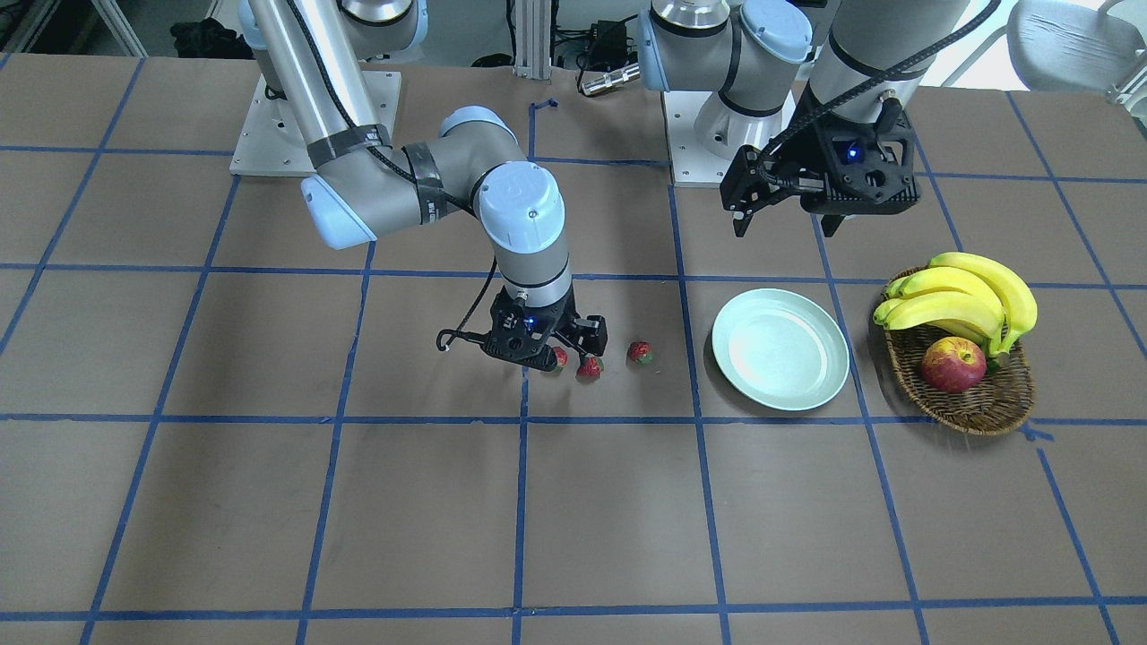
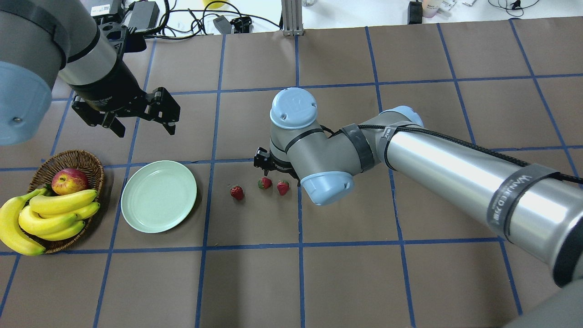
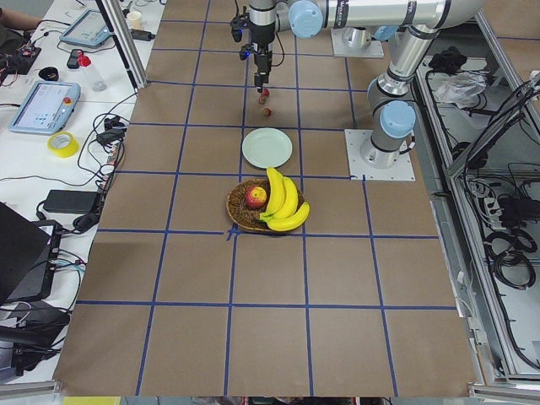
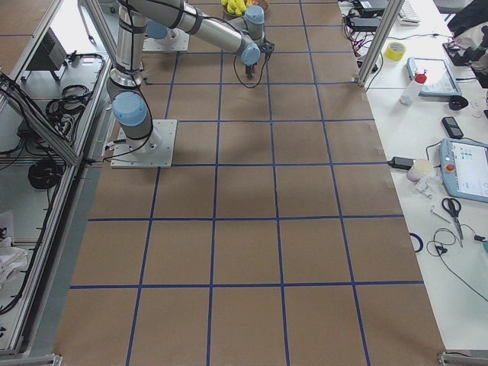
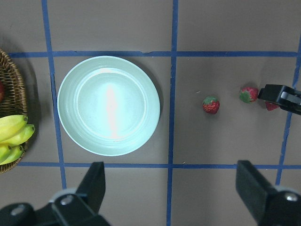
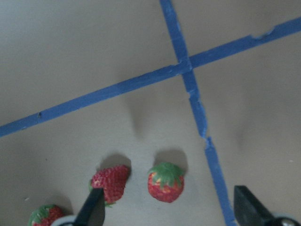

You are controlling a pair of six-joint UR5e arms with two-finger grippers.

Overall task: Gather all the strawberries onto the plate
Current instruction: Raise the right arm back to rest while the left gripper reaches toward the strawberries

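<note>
Right gripper (image 6: 171, 209): fingers spread wide, nothing held; tips showed at lower left and lower right of the right wrist frame, low over the table (image 6: 70, 56).
Far-end strawberry (image 6: 165, 182): lay on the table between those fingers, lower centre of the wrist frame, just left of a blue tape line (image 6: 195, 108); no contact with either finger seen.
Middle strawberry (image 6: 110, 182): on the table just beside the left-of-frame finger; could not tell whether inside the gap.
Third strawberry (image 2: 236, 192): centre of the overhead frame, apart from the other two, nearest of the row to the plate.
Plate (image 2: 158, 197): lower left of the overhead frame, left of the row; no berry on it.
Basket (image 2: 86, 160): left edge of the overhead frame, beside the plate, holding bananas (image 2: 50, 218) and an apple (image 2: 69, 181); not part of the job.
Left gripper (image 2: 143, 130): upper left of the overhead frame, raised beyond the plate, fingers wide apart, empty.
Progress: zero of three collected.
Judged step: first pick; fingers placed, closing not yet done.
Left to do: grip, carry to plate, release, three times over.
</note>
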